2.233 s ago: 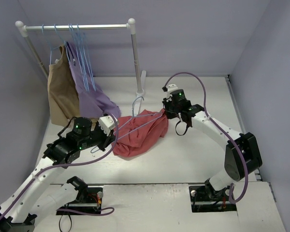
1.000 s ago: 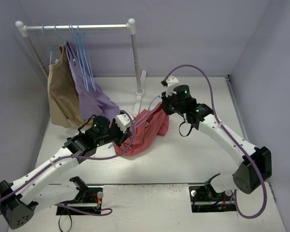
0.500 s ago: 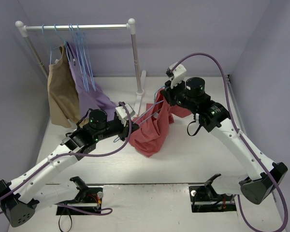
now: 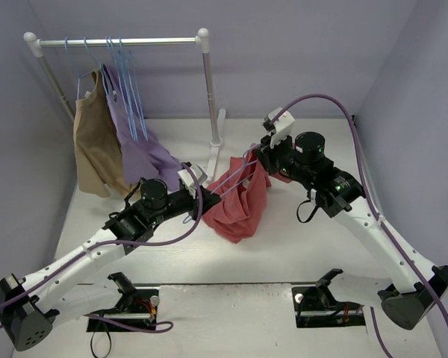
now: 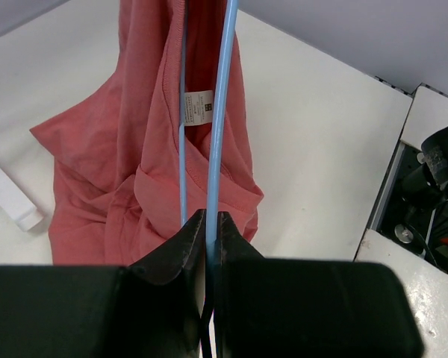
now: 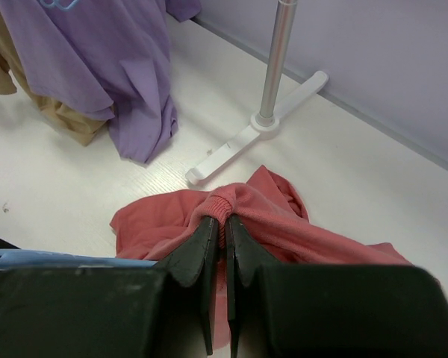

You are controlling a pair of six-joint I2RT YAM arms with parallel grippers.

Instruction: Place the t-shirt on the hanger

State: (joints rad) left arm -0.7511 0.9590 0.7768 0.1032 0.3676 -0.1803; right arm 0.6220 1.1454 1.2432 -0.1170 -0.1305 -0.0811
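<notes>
The salmon-red t-shirt (image 4: 240,203) hangs lifted above the table middle between both grippers. The light-blue hanger (image 4: 228,177) runs through it; in the left wrist view its two wires (image 5: 222,112) pass into the shirt's neck by a white label. My left gripper (image 4: 201,195) (image 5: 207,218) is shut on one hanger wire at the shirt's left. My right gripper (image 4: 260,155) (image 6: 224,224) is shut on the t-shirt's ribbed collar (image 6: 225,203), holding it up at the right. The t-shirt (image 5: 134,156) also shows draped below. The hanger's hook shows beside my right gripper.
A white clothes rail (image 4: 119,42) stands at the back left, its post (image 4: 209,89) and foot (image 6: 254,134) just behind the shirt. A tan garment (image 4: 89,145), a lilac-purple garment (image 4: 138,149) and spare blue hangers (image 4: 127,82) hang there. Walls close in on three sides.
Both arms have raised the t-shirt and hanger off the table. The right gripper moved up with the collar; the left gripper moved right along with the hanger.
</notes>
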